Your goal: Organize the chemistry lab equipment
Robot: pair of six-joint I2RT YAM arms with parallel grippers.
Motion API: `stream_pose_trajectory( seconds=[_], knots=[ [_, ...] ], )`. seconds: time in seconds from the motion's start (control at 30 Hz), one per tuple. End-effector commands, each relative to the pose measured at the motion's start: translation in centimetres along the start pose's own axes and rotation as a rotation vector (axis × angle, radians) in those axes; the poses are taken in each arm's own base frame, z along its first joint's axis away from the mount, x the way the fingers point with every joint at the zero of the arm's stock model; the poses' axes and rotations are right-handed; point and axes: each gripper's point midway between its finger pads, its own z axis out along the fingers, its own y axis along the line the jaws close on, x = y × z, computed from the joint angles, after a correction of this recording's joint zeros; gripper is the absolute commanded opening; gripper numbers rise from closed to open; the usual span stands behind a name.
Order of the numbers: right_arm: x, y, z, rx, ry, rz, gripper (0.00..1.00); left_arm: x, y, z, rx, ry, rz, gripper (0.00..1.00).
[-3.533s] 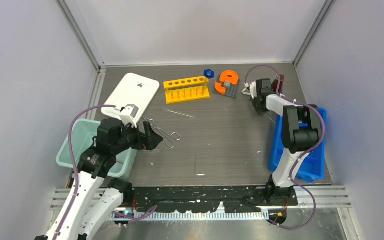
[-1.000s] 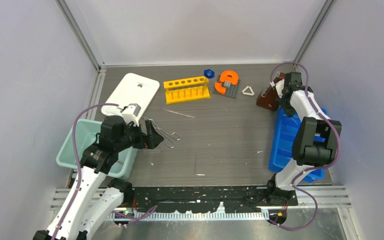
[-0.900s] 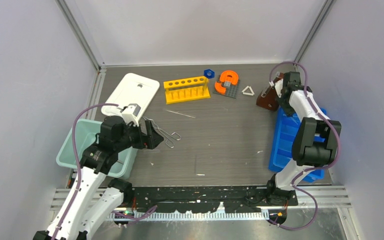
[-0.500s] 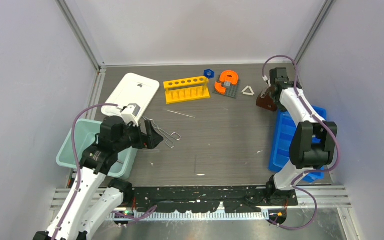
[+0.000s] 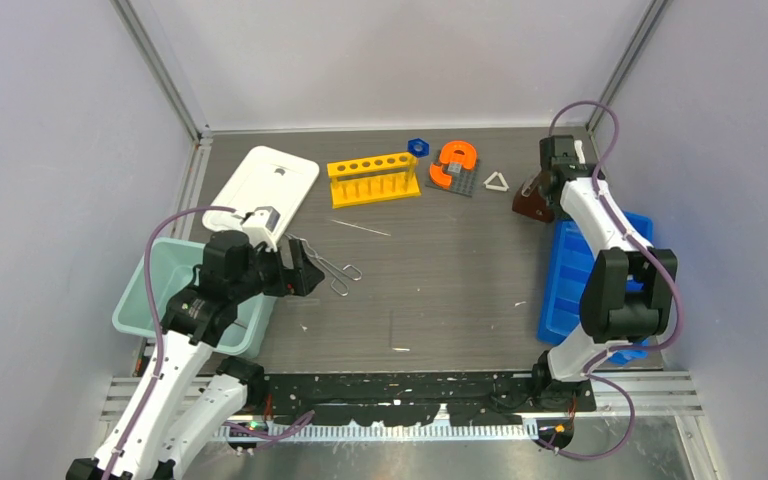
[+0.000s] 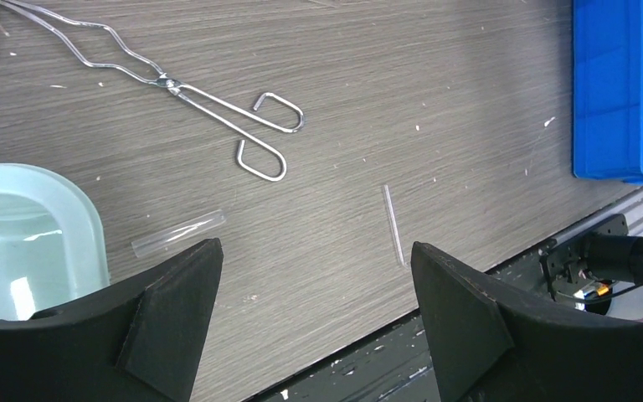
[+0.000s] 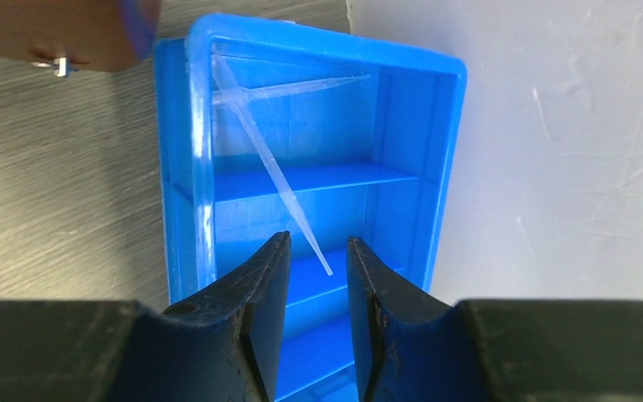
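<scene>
**Brown wedge-shaped object (image 5: pixel 532 204) beside the blue bin (image 5: pixel 564 275), wire tongs (image 5: pixel 325 262) by the left arm**

You have the wedge-shaped object on the tabletop (image 5: pixel 440 280) at the far right, touching or just beside the far left corner of the blue bin. Neither view shows clearly whether it stands upright. To its left, and apart from it, the small white triangle (image 5: pixel 497 181) lies flat next to the grey base (image 5: pixel 457 183) under the orange horseshoe piece (image 5: pixel 456 160). The small blue hexagonal piece (image 5: pixel 418 146) sits behind, between the horseshoe and the right end of the yellow six-hole rack (image 5: pixel 373 178), which stands along the far side. A thin clear rod (image 5: pixel 358 227) lies near the front of the rack. The wire tongs lie lower left, their handle loops pointing right and their other ends reaching the edge of the white tray (image 5: pixel 260 190). In the left wrist view a short clear tube (image 6: pixel 176 235) lies just beside the rim of the teal bin (image 6: pixel 84 219). A slim clear stick (image 6: pixel 393 224) lies well apart to its right.

Your left gripper (image 6: pixel 316 251) hangs over the tabletop on the near side of the tongs, its jaws spread wide and gripping nothing. Your right gripper (image 7: pixel 318 243) is above the blue bin. Its jaws are parted by only a narrow gap with nothing between them, and the brown object sits off at the upper left corner of that wrist view. In the bin's far compartment two clear pipette-like pieces (image 7: pixel 276 180) cross, the longer one reaching over the divider into the next compartment.
</scene>
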Motion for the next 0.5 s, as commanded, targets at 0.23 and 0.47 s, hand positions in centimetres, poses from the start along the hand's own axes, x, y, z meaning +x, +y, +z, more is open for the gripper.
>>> stream_pose_trajectory(
  seconds=[0.23, 0.47],
  knots=[
    [3.7, -0.5, 3.3, 0.017, 0.131, 0.213, 0.38, -0.7, 0.4, 0.1, -0.027, -0.023, 0.012, 0.86],
    [4.7, -0.1, 3.4, -0.008, 0.142, 0.238, 0.38, -0.5, 0.5, 0.3, -0.033, -0.012, 0.010, 0.86]
  ],
)
